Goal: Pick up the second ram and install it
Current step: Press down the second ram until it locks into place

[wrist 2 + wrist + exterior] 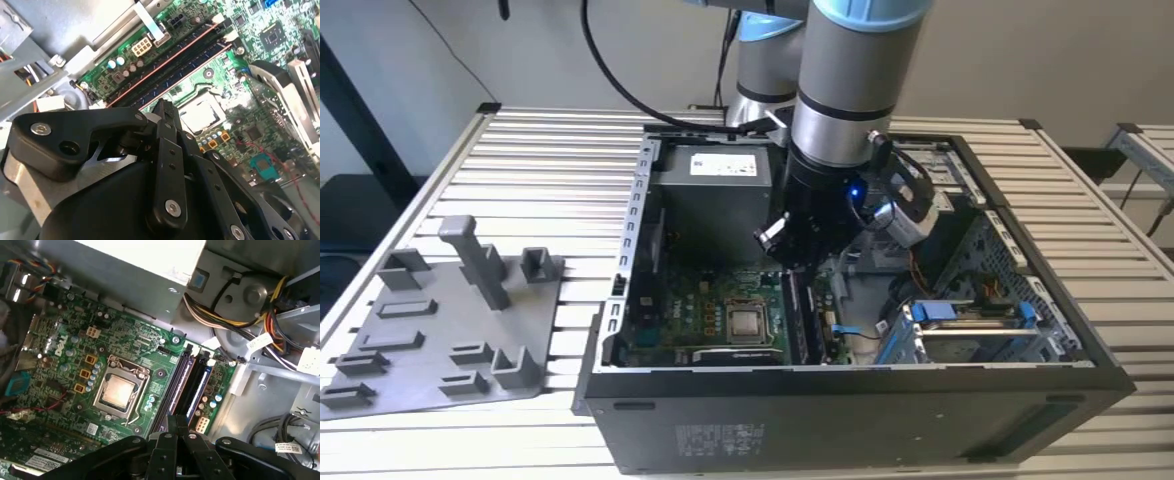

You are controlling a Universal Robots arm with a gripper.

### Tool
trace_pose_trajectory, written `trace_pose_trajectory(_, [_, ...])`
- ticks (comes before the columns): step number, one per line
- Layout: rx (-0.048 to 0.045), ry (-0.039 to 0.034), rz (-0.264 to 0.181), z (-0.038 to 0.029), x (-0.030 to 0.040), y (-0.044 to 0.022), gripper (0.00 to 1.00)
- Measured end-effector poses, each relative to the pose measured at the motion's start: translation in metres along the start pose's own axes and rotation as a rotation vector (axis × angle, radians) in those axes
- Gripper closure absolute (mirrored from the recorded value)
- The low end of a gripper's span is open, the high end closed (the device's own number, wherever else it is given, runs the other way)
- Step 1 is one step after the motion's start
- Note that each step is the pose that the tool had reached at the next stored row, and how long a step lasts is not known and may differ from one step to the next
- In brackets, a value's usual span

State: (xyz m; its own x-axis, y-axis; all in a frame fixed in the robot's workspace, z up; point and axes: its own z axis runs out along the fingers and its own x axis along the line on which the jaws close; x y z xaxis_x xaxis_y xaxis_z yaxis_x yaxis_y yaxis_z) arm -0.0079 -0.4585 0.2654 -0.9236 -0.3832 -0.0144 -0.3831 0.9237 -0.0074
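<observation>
While arm stands near-vertical inside computer case [1067, 345], gripper [790, 262] hovers over memory slots [189, 385], fingers pinched together, nothing visibly held.

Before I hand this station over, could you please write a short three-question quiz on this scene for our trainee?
1. True or false: the pincer is inside the open computer case.
2. What lies closest under the pincer? A the memory slots; B a keyboard; C a mug.
3. Fill in: the grey tray lies on the exterior view's ___ of the case.
Key: 1 true; 2 A; 3 left.
</observation>
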Motion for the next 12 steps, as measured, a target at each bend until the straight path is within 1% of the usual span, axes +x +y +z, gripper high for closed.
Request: trace_pose_trajectory(12, [-0.0032,-0.0017,-0.218,0.0019,0.0003,0.0001,0.89])
